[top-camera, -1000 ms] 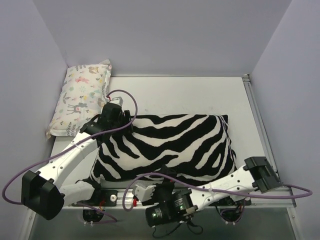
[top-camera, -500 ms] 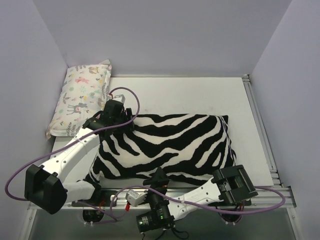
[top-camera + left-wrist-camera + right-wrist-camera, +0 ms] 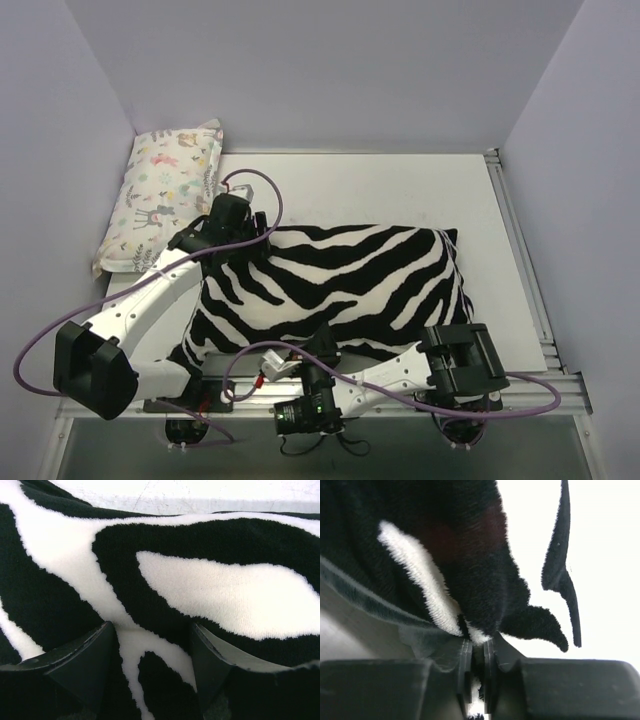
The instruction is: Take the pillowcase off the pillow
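Free: you can pass over bare table (image 3: 400, 190) upper centre and right | Blocked: pillowcase (image 3: 340, 285) fills centre, printed pillow (image 3: 165, 195) upper left, right arm (image 3: 390, 372) along bottom edge.

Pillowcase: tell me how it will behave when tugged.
Probably floppy: the pillowcase edge folds into loose flaps at the right pincer. Likely grippy, not slick, given its plush pile. Being stuffed full, it may drag as one lump.
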### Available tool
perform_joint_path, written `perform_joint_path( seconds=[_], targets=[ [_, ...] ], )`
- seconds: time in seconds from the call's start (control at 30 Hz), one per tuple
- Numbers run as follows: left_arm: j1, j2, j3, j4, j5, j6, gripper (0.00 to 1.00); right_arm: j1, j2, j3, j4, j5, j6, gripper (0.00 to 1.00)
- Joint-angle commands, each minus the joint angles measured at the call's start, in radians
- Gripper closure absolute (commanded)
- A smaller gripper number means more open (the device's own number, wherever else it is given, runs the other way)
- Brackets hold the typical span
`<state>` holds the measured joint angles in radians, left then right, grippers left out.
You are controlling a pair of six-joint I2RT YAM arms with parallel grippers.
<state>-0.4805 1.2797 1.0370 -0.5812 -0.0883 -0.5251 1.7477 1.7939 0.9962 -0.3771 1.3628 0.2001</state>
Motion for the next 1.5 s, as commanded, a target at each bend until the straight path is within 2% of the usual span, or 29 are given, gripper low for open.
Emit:
perform_joint_path(
  seconds=[0.0,0.1,0.13,0.27,0.4,0.6,0.7,0.73,0.77,0.8,0.9,0.93,0.97,1.03,1.23,1.3,1.33,1.47],
  targets=[
    [0.000,0.023,0.040,-0.043,0.051,0.023,0.31,-0.020,-0.042,0.028,-0.020,0.061,-0.022,1.00],
    [0.000,0.010,0.090,-0.058,0.062,0.046,0.26,-0.036,-0.126,0.065,-0.013,-0.028,-0.129,1.00],
    [0.000,0.003,0.107,-0.062,0.068,0.057,0.21,-0.045,-0.143,0.077,-0.005,-0.063,-0.167,1.00],
    [0.000,-0.042,0.242,-0.097,0.064,0.126,0.10,-0.065,-0.228,0.163,0.007,-0.247,-0.319,1.00],
    [0.000,-0.095,0.389,-0.131,0.045,0.169,0.07,-0.132,-0.300,0.313,-0.046,-0.417,-0.381,1.00],
    [0.000,-0.213,0.540,-0.134,-0.036,0.188,0.05,-0.338,-0.363,0.450,-0.069,-0.631,-0.406,1.00],
    [0.000,-0.262,0.560,-0.135,-0.068,0.172,0.05,-0.500,-0.378,0.525,-0.074,-0.815,-0.374,1.00],
    [0.000,-0.273,0.558,-0.137,-0.073,0.165,0.05,-0.557,-0.377,0.571,-0.077,-0.946,-0.352,1.00],
    [0.000,-0.284,0.549,-0.138,-0.077,0.157,0.05,-0.601,-0.370,0.594,-0.089,-1.008,-0.335,1.00],
    [0.000,-0.299,0.545,-0.138,-0.082,0.154,0.05,-0.702,-0.348,0.614,-0.092,-1.083,-0.296,1.00],
    [0.000,-0.318,0.516,-0.144,-0.088,0.142,0.05,-0.839,-0.253,0.728,-0.103,-1.290,-0.229,1.00],
    [0.000,-0.319,0.508,-0.146,-0.090,0.139,0.05,-0.925,-0.223,0.755,-0.103,-1.333,-0.175,1.00],
    [0.000,-0.321,0.500,-0.146,-0.090,0.129,0.05,-0.973,-0.194,0.812,-0.102,-1.455,-0.141,1.00],
    [0.000,-0.326,0.466,-0.144,-0.085,0.108,0.05,-1.069,-0.093,0.861,-0.098,-1.542,-0.069,1.00],
    [-0.001,-0.326,0.300,-0.102,-0.048,0.039,0.05,-1.209,0.189,1.077,-0.095,-1.715,0.051,1.00],
    [-0.004,-0.321,0.253,-0.074,-0.021,0.024,0.05,-1.261,0.283,1.136,-0.095,-1.749,0.116,0.96],
    [-0.004,-0.318,0.227,-0.048,-0.013,0.007,0.05,-1.271,0.306,1.182,-0.098,-1.762,0.125,0.89],
    [-0.018,-0.275,0.141,0.012,0.030,-0.018,0.04,-1.300,0.406,1.263,-0.098,-1.783,0.160,0.74]
  ],
)
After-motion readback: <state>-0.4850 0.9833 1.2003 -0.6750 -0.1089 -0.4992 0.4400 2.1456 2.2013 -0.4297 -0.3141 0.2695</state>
